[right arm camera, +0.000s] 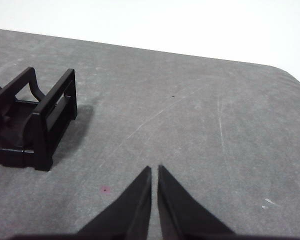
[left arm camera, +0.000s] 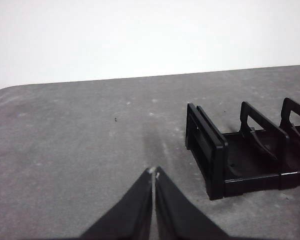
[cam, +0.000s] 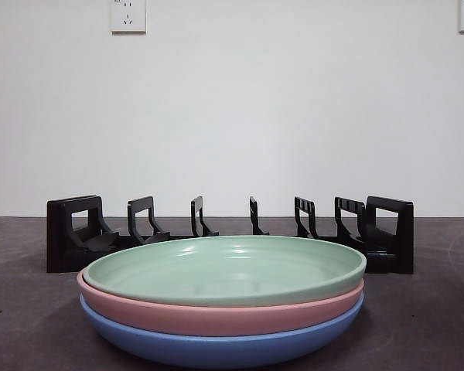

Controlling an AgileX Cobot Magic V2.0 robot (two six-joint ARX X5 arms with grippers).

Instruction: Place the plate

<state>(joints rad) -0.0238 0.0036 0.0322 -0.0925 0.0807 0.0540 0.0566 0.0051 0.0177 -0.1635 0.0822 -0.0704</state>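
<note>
Green plate (cam: 224, 270) tops pink, blue — black rack (cam: 387, 232) behind.

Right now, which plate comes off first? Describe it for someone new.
Find the black rack across the table's back. Before it sits a stack of three plates. Take the green plate, the top one, above the pink plate and blue plate.

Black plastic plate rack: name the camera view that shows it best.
The front view: the whole black plastic plate rack spans the picture behind the stacked plates. The left wrist view shows only one end; the right wrist view only the other end.
</note>
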